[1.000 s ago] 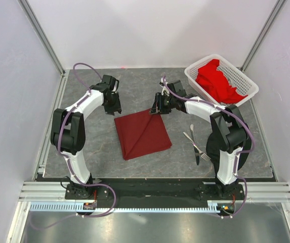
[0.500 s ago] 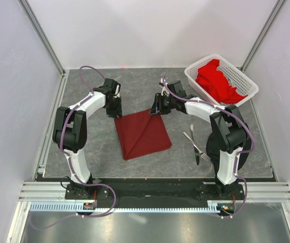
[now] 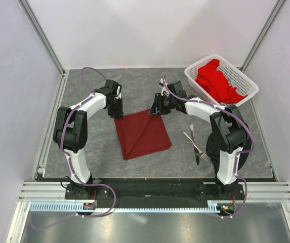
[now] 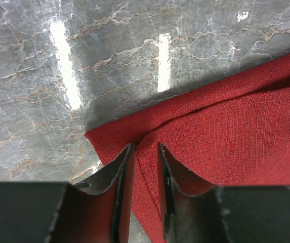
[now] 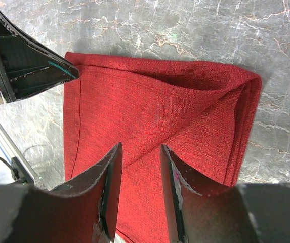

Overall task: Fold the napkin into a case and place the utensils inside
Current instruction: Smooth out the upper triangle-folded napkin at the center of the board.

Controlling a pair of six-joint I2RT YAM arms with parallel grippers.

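Left end effector closing on a napkin (image 3: 142, 133) corner, right one part open above the napkin; utensils (image 3: 196, 143) half-hidden.

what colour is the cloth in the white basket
Bright red cloth in the basket, brighter than the maroon napkin; top external view.

Top external camera sits high behind the arm bases, looking down and forward over the whole bench (image 3: 84, 152) with both arms, far enough to take in the enclosure walls. Left wrist camera looks steeply down past its own left gripper (image 4: 146, 190), very close to the napkin (image 4: 225, 131) corner on the bench. Right wrist camera looks down past the right gripper (image 5: 140, 192), a bit farther back; all three views share the napkin, and the right wrist view also catches the left gripper at top left.
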